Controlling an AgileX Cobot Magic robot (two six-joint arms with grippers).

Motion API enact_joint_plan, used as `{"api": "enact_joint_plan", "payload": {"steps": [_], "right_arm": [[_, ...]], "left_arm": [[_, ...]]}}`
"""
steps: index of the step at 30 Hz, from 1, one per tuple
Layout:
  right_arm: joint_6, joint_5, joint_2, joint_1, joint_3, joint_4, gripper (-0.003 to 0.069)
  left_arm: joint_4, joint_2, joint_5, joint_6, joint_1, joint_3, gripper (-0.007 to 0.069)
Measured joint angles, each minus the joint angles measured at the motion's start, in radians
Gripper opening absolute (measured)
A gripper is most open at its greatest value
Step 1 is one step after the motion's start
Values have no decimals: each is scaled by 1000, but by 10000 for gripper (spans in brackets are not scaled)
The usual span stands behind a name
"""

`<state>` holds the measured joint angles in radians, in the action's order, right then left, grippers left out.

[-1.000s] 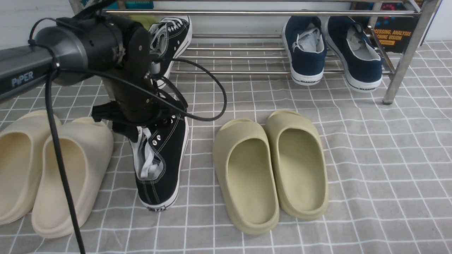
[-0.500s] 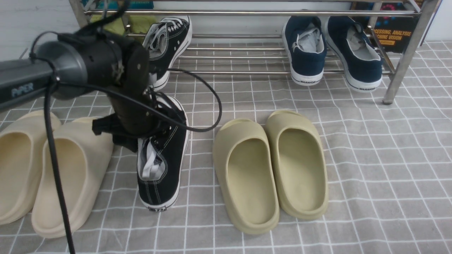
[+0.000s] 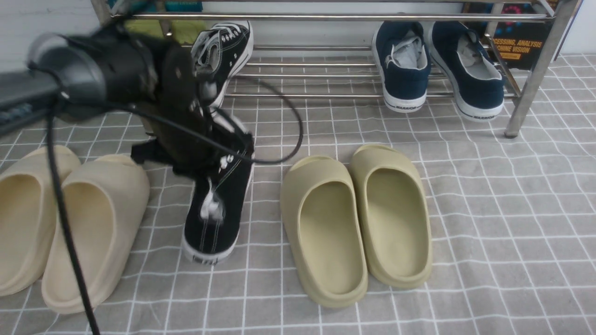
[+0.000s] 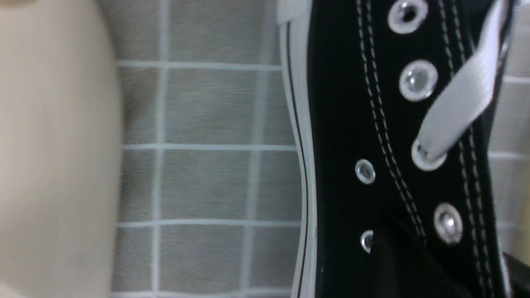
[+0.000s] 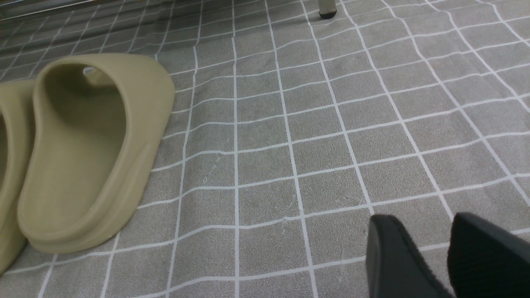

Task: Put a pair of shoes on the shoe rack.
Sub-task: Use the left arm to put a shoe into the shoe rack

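One black canvas sneaker (image 3: 222,49) with white laces rests on the silver tube shoe rack (image 3: 326,17), at its left end. My left gripper (image 3: 207,156) is shut on the other black sneaker (image 3: 215,218) at its laced upper. That sneaker is tilted, with its heel low over the floor between the slippers. In the left wrist view, the sneaker's side and eyelets (image 4: 348,124) fill most of the frame's right half, and my left gripper (image 4: 451,258) has a dark finger (image 4: 397,260) against the canvas. My right gripper (image 5: 449,248) hangs open and empty over bare floor.
Two navy sneakers (image 3: 405,65) stand on the rack's right part. Olive slippers (image 3: 358,218) lie in the middle and also show in the right wrist view (image 5: 91,140). Beige slippers (image 3: 88,223) lie at left. The rack's right leg (image 3: 531,83) stands on the grey checked cloth.
My left gripper has closed on the sneaker. The sneaker's heel has shifted a little away from the camera.
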<state>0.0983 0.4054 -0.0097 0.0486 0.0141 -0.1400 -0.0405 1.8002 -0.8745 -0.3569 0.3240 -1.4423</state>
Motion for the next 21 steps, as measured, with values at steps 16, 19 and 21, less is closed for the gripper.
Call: {"api": "enact_joint_plan", "payload": {"steps": [16,19,21], "right_arm": [[0,1,0,0,0,0,239],[0,1,0,0,0,0,239],[0,1,0,0,0,0,239]], "left_arm": [[-96,405,-118,134,1,-769,60],[-47,469,-98,113,1,-850,60],[-17,484,-77,91,1,-868,60]]}}
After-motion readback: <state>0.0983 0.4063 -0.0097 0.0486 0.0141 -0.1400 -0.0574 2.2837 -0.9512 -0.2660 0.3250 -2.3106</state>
